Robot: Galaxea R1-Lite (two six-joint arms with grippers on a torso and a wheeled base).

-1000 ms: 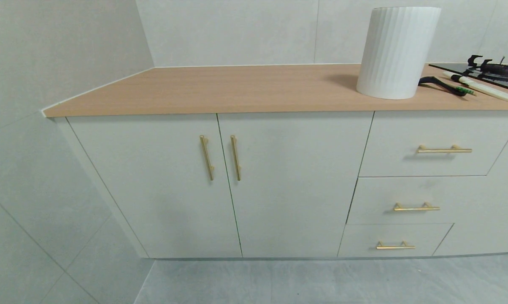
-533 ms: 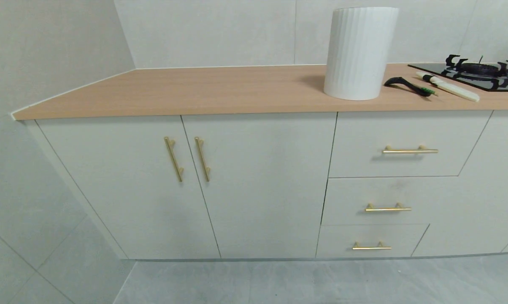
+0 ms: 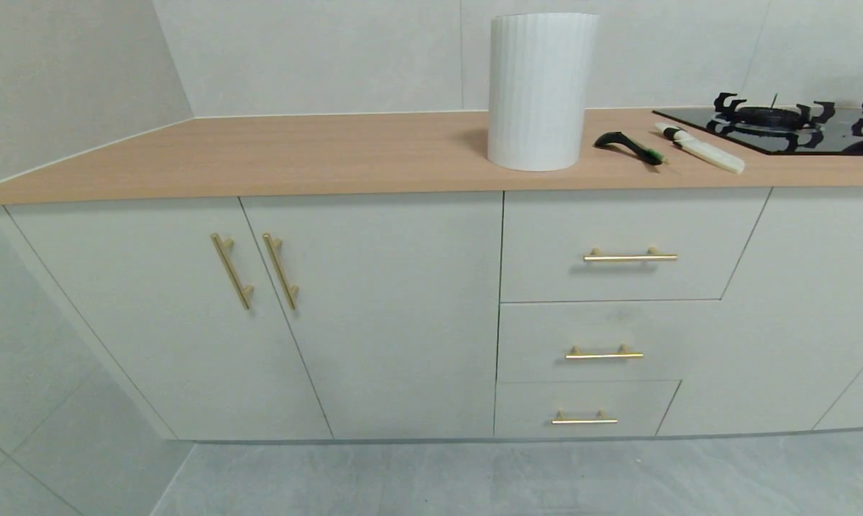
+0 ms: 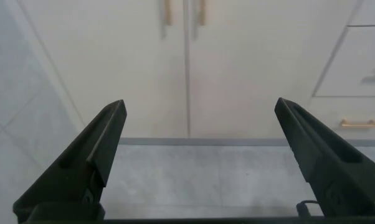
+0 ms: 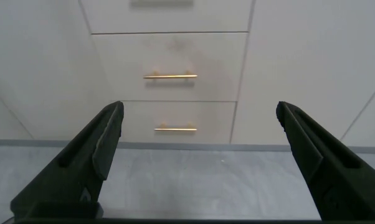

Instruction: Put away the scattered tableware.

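Two loose pieces of tableware lie on the wooden desk in the head view: one black-handled tool with a green tip and one pale knife, close together but apart. One tall white ribbed canister stands just beside them, and one black glass hob with dark grates sits on their other side. Under the desk top are two flat cabinet doors with two upright brass bar handles, and three drawers with one level brass bar each.

In the left wrist view, the left gripper is released, its two dark wedge-shaped fingers spread wide. The two door handles lie ahead of it and grey floor lies below it.

In the right wrist view, the right gripper is likewise spread and holds nothing. Two drawer bars lie straight ahead between its fingers. The tableware is on the desk above those drawers, well apart from both grippers.
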